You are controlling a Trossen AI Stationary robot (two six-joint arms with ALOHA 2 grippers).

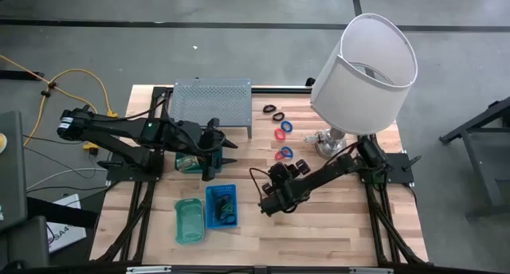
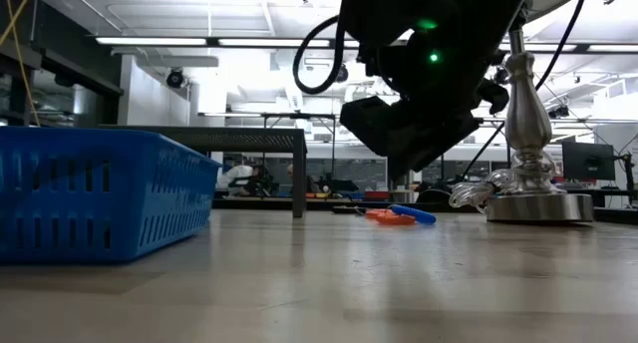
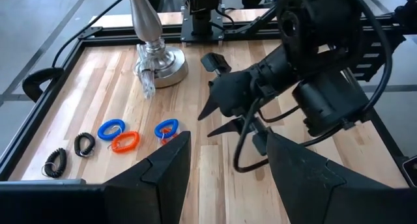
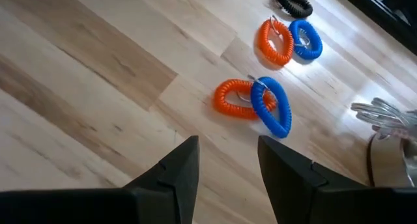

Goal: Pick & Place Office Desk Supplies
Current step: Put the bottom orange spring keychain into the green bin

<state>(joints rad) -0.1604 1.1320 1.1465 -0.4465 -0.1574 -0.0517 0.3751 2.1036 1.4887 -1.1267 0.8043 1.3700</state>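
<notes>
Right gripper [image 1: 265, 204] hovering frame centre, fingers spread, empty, near red-blue coil rings [image 1: 284, 154]; left gripper [image 1: 231, 152] waiting centre-left, fingers apart.

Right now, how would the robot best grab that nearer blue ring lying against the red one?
Probably from above, with the right gripper pinching the blue ring on its outer arc, away from the red ring. It leans on the red ring, so that far side is free.
</notes>
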